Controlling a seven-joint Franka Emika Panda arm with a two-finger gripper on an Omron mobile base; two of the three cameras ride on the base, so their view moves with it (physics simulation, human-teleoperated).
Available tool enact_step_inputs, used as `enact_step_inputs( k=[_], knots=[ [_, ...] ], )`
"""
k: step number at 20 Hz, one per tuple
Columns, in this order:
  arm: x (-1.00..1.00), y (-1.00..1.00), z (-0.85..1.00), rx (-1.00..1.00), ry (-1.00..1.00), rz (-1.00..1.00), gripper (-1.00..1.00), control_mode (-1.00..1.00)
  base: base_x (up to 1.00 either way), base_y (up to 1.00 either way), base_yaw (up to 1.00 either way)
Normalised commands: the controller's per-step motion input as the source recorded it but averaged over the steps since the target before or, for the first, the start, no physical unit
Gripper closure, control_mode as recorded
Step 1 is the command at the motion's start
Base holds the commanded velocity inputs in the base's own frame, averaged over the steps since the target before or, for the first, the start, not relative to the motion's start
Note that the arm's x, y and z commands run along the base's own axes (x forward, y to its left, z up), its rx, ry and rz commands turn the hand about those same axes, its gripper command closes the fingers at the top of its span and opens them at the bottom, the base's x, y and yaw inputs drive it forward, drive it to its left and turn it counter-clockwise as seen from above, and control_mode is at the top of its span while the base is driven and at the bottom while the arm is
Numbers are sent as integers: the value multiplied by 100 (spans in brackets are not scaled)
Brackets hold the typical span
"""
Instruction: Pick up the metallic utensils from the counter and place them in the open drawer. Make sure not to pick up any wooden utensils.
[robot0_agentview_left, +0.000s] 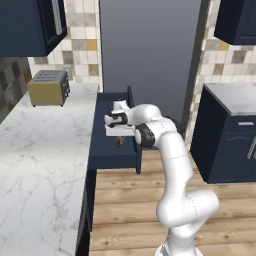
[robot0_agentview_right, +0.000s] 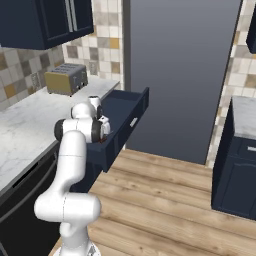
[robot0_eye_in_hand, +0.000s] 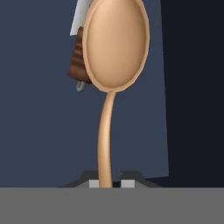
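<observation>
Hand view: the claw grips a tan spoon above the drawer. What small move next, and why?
Probably lower the wooden spoon to put it down in the drawer. The claw is shut on its handle over the open drawer, where a brown-handled metallic utensil already lies.

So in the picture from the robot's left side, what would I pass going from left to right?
Toaster → marble worktop → open drawer → tool over the drawer, shut on a wooden spoon → navy cabinet on the far right.
</observation>
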Motion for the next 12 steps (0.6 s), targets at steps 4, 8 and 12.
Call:
enact_step_inputs(
  k=[4, 8, 12],
  knots=[
    [0, 9, -31, 0, -1, 0, 100, -100, 0, 0, 0],
    [0, 0, -9, 0, 0, 0, 100, -100, 0, 0, 0],
    [0, 2, -9, 0, 0, 0, -100, -100, 0, 0, 0]
  ],
)
